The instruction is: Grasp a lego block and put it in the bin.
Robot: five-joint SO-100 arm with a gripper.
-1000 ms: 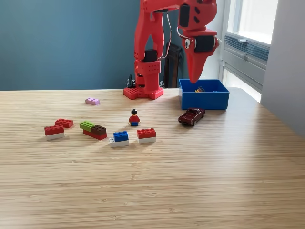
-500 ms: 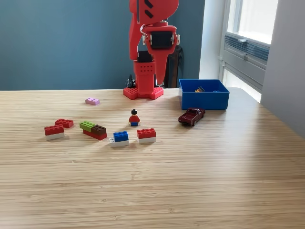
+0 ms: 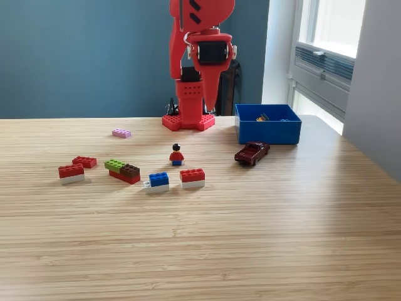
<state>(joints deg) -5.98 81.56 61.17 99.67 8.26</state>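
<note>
I see that my arm has moved left: gripper (image 3: 211, 106) closed, empty, left of the bin (image 3: 268, 132).

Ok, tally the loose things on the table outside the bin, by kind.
Brick pieces: 6 (pink, red, red-white, green-brown-red, blue-white, red-white)
Minifigure: 1
Toy car: 1
Total: 8

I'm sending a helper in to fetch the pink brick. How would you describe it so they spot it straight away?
Start at the red arm's base at the back of the wooden table. To the exterior view's left of it, lying alone, is the pink brick. It is flat, pale pink, and farther back than the red, green and blue bricks.
</note>
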